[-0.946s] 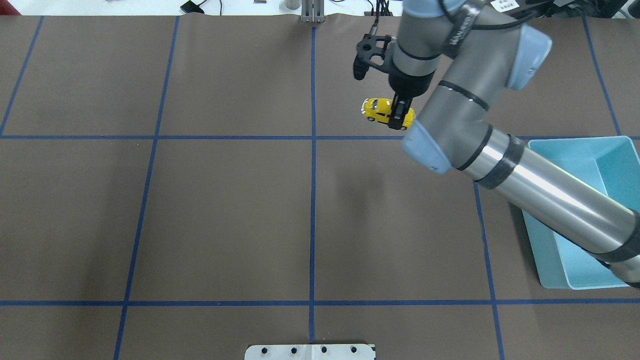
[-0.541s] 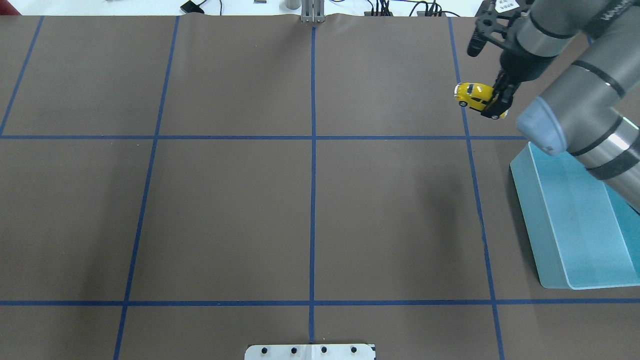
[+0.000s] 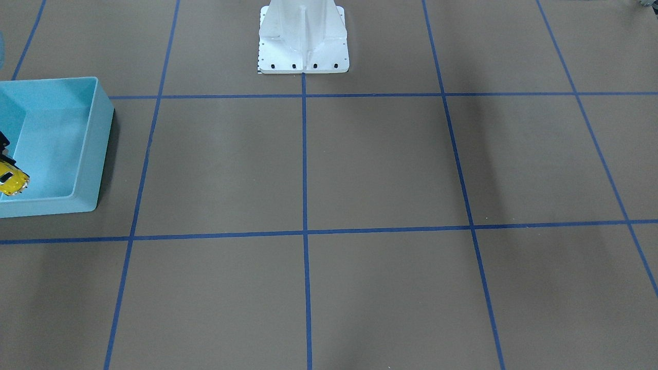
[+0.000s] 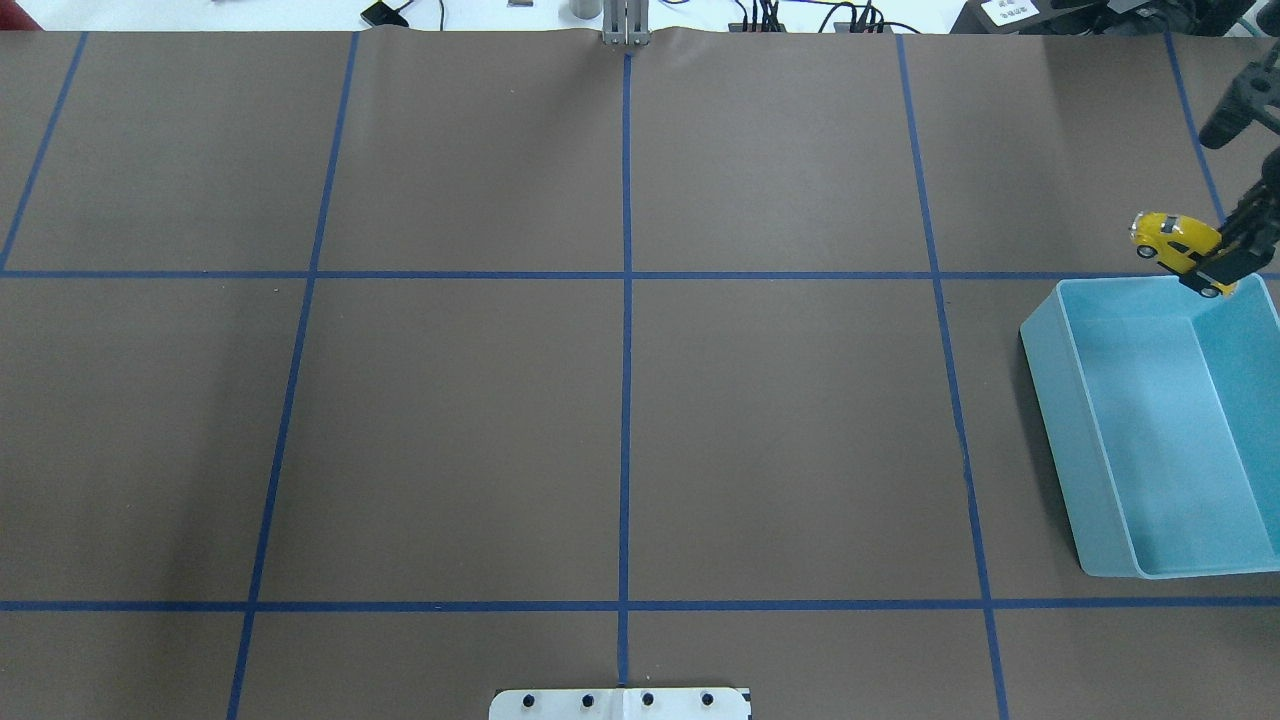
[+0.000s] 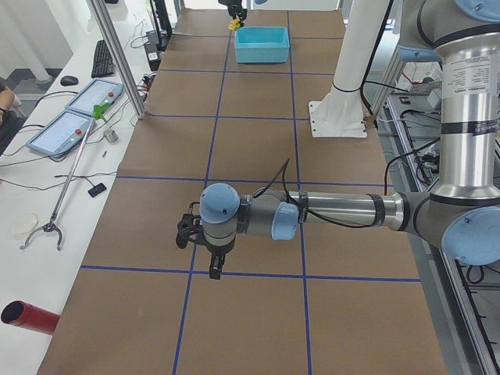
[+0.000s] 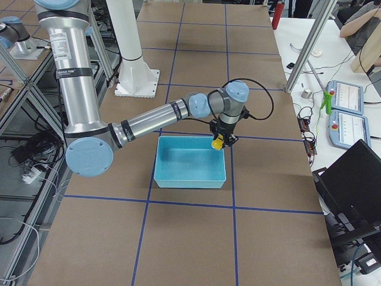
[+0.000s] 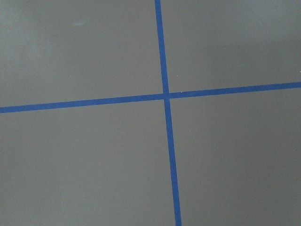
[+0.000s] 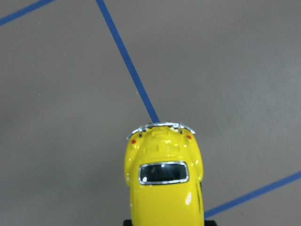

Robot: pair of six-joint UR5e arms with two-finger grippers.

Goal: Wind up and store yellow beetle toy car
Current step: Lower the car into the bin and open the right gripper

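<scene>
The yellow beetle toy car (image 4: pixel 1172 236) hangs in the air over the far rim of the light blue bin (image 4: pixel 1045 345), tilted nose-down. My right gripper (image 4: pixel 1215 266) is shut on its front half. The front-facing view shows the car (image 3: pixel 11 180) at the left edge, above the bin (image 3: pixel 97 128). In the exterior right view the right gripper (image 6: pixel 221 139) holds the car (image 6: pixel 218 143) at the bin's (image 6: pixel 190 180) far right corner. The right wrist view shows the car's (image 8: pixel 163 183) roof and bumper over brown table. My left gripper (image 5: pixel 214 268) hovers low over the table far from the bin; I cannot tell its state.
Blue tape lines divide the brown table into squares. The white robot pedestal (image 3: pixel 303 41) stands at the table's robot side. A side desk holds tablets (image 5: pixel 82 109) and a grabber tool (image 5: pixel 66 187). A laptop (image 6: pixel 357 190) sits beyond the bin's end.
My right arm has carried the car to the right, from near the table's far middle to the bin's far rim. The grip on the car has held.
</scene>
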